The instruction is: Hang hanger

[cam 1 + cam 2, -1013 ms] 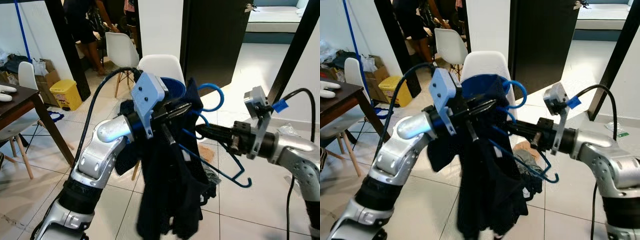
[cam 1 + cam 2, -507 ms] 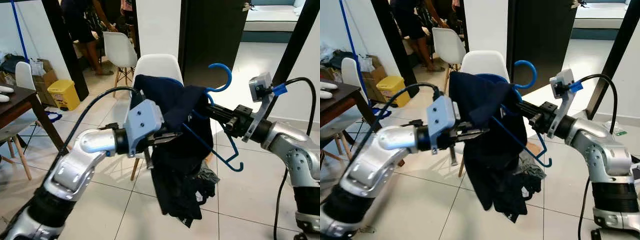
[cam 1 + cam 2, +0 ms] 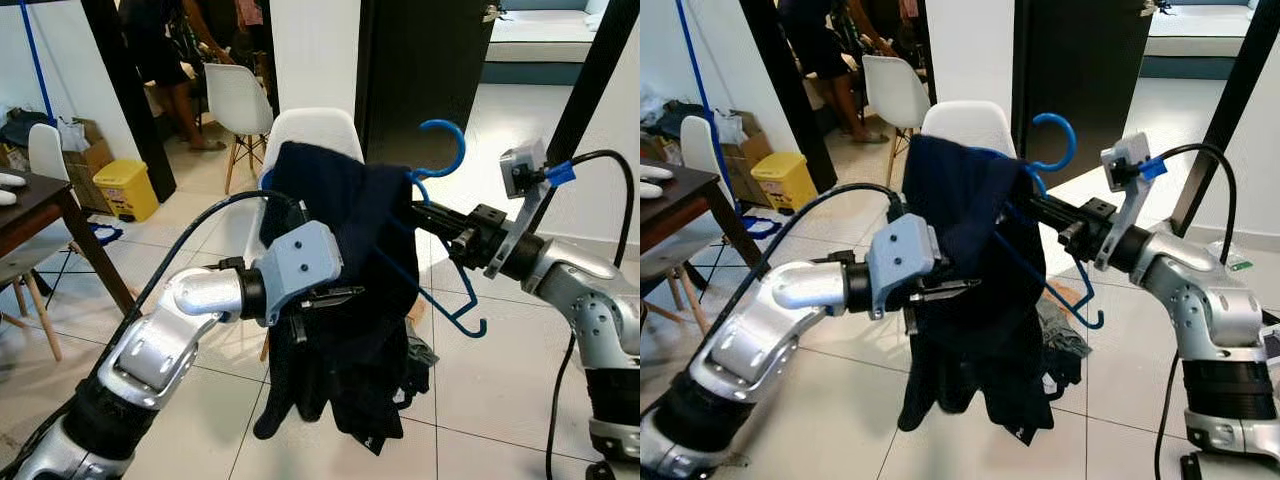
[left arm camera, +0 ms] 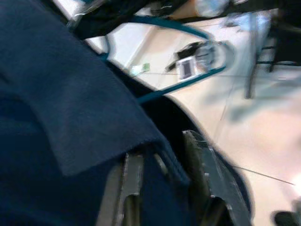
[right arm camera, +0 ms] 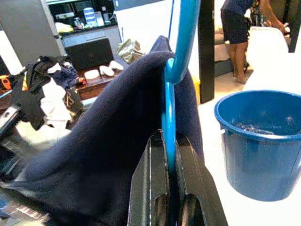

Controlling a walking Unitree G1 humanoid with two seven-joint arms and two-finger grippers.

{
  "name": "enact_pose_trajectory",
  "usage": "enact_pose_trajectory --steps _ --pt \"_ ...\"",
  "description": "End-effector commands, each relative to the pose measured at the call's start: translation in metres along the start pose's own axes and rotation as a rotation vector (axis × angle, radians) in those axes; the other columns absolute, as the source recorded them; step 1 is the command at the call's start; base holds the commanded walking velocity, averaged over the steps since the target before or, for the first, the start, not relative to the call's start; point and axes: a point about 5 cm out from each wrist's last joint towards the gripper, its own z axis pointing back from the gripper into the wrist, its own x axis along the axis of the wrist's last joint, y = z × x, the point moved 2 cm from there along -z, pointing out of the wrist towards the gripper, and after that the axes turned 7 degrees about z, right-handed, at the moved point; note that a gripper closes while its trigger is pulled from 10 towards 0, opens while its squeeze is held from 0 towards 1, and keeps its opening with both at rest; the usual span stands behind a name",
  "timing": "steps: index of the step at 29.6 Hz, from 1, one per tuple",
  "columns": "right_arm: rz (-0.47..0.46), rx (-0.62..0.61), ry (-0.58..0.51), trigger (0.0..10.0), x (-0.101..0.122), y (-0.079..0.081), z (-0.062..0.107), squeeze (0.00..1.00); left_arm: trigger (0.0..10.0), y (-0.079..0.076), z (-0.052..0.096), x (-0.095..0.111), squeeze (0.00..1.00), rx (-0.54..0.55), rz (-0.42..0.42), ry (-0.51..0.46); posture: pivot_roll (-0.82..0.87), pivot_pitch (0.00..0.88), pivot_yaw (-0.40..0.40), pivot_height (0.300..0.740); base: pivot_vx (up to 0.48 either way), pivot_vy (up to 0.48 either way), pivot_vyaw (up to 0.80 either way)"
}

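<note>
Up at chest height, the right gripper (image 3: 425,213) is clamped on the blue hanger (image 3: 440,185) just below its hook. In the right wrist view the two black fingers (image 5: 150,188) pinch the hanger's (image 5: 170,117) stem between them, with the hook curving up out of the frame. A dark navy garment (image 3: 345,300) is draped over the hanger and hangs down in front of a white chair (image 3: 312,130).

The left gripper (image 3: 335,297) reaches in from the left and presses into the garment about halfway down. From the head views its fingertips point into the folds, but whether they hold cloth cannot be told there. The left wrist view is closer: its fingers (image 4: 202,169) stand slightly apart with navy cloth (image 4: 70,117) lying across and between them, and the hanger's blue lower bar (image 4: 188,80) crosses behind. Whether the jaws truly pinch the cloth cannot be told.

The right wrist view also shows a blue bucket (image 5: 258,141) on the chair seat beside the garment, which the head views mostly hide behind the cloth, and a table heaped with clothes (image 5: 42,94) farther off. The head views add a yellow bin (image 3: 125,188) and a person (image 3: 160,60) standing in the room behind.
</note>
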Motion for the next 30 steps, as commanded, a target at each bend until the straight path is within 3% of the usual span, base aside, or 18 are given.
enact_pose_trajectory --steps 1,4,5,7,8,10,12,13,15,17,23,24,26,30 --pt "0.06 0.019 -0.069 10.0 0.018 0.003 -0.001 0.0 10.0 0.009 0.002 0.001 1.0 0.05 -0.027 0.003 -0.05 0.0 0.039 0.74 0.0 0.0 0.0" --pt "0.075 0.034 -0.068 10.0 0.019 0.005 0.001 0.0 10.0 0.023 0.017 0.008 1.0 0.075 -0.064 0.014 -0.05 0.0 0.043 0.74 0.0 0.0 0.0" --pt "0.075 0.034 -0.068 10.0 0.019 0.005 0.001 0.0 10.0 0.023 0.017 0.008 1.0 0.075 -0.064 0.014 -0.05 0.0 0.043 0.74 0.0 0.0 0.0" --pt "0.11 0.042 -0.051 10.0 0.017 0.005 0.002 0.0 10.0 0.03 0.035 0.023 1.0 0.04 -0.069 -0.016 -0.05 0.0 0.043 0.74 0.0 0.0 0.0" --pt "0.11 0.042 -0.051 10.0 0.017 0.005 0.002 0.0 10.0 0.03 0.035 0.023 1.0 0.04 -0.069 -0.016 -0.05 0.0 0.043 0.74 0.0 0.0 0.0" --pt "0.123 0.048 -0.041 10.0 0.016 0.006 0.003 0.0 10.0 0.028 0.045 0.035 1.0 -0.011 -0.046 -0.058 -0.05 0.0 0.044 0.74 0.0 0.0 0.0" --pt "0.161 0.05 -0.002 10.0 0.009 0.003 0.007 0.0 10.0 0.02 0.07 0.053 1.0 -0.157 -0.038 -0.091 -0.04 0.0 0.045 0.74 0.0 0.0 0.0" --pt "0.161 0.05 -0.002 10.0 0.009 0.003 0.007 0.0 10.0 0.02 0.07 0.053 1.0 -0.157 -0.038 -0.091 -0.04 0.0 0.045 0.74 0.0 0.0 0.0" --pt "0.193 0.058 0.032 10.0 0.004 0.002 0.011 0.0 10.0 0.02 0.088 0.063 1.0 -0.222 -0.053 -0.097 -0.03 0.0 0.045 0.74 0.0 0.0 0.0" --pt "0.224 0.103 0.068 10.0 -0.001 0.006 0.017 0.0 10.0 0.036 0.102 0.069 1.0 -0.178 -0.087 -0.085 -0.03 0.0 0.048 0.74 0.0 0.0 0.0" --pt "0.268 0.256 0.114 10.0 -0.005 0.026 0.023 0.0 10.0 0.06 0.115 0.078 1.0 -0.131 -0.153 -0.047 -0.03 0.0 0.055 0.74 0.0 0.0 0.0" --pt "0.28 0.322 0.121 10.0 -0.004 0.035 0.023 0.0 10.0 0.064 0.118 0.081 0.0 -0.158 -0.166 -0.039 -0.02 0.0 0.061 0.74 0.0 0.0 0.0" --pt "0.293 0.411 0.119 10.0 -0.001 0.048 0.022 0.0 10.0 0.069 0.121 0.085 0.0 -0.217 -0.17 -0.023 -0.03 0.0 0.065 0.74 0.0 0.0 0.0" --pt "0.312 0.483 0.106 10.0 0.003 0.06 0.019 0.0 10.0 0.073 0.119 0.081 0.0 -0.263 -0.182 0.026 -0.02 0.0 0.066 0.74 0.0 0.0 0.0"
